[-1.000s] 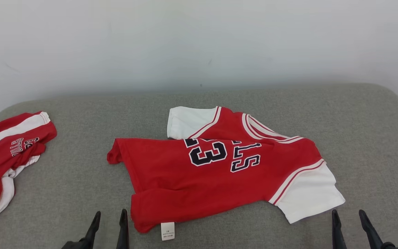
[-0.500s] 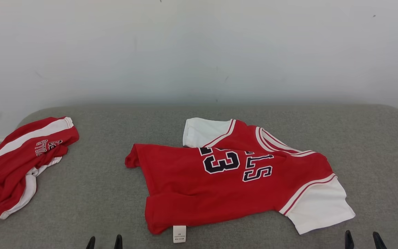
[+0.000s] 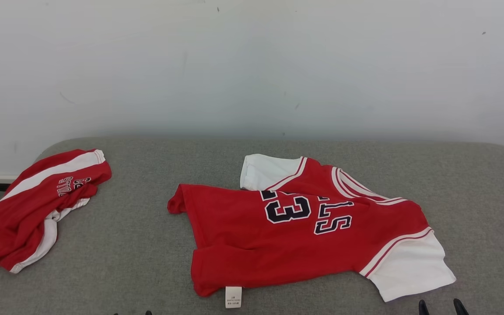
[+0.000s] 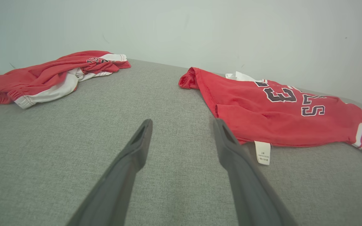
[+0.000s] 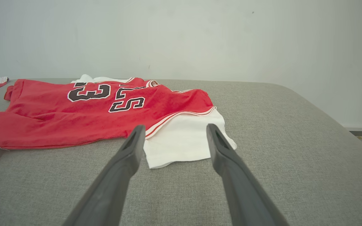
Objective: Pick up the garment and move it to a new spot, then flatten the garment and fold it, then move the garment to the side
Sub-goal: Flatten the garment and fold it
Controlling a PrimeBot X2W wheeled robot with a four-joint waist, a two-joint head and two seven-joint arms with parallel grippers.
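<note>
The left gripper hangs low over the grey padded surface. Its two dark fingers are spread wide, with nothing between them, and point toward the far wall. The tip of its right finger is just beside the near left edge of the red jersey; I cannot tell if they touch.

The right gripper is also low over the surface, with its fingers wide apart and empty. They point at the white sleeve on the near right side of the jersey, which lies just beyond the tips.

The jersey lies in the middle of the surface, a little to the right. It is wrinkled and partly doubled over, with a white label at its near edge. A second red and white garment lies bunched at the far left, well apart from the jersey.
</note>
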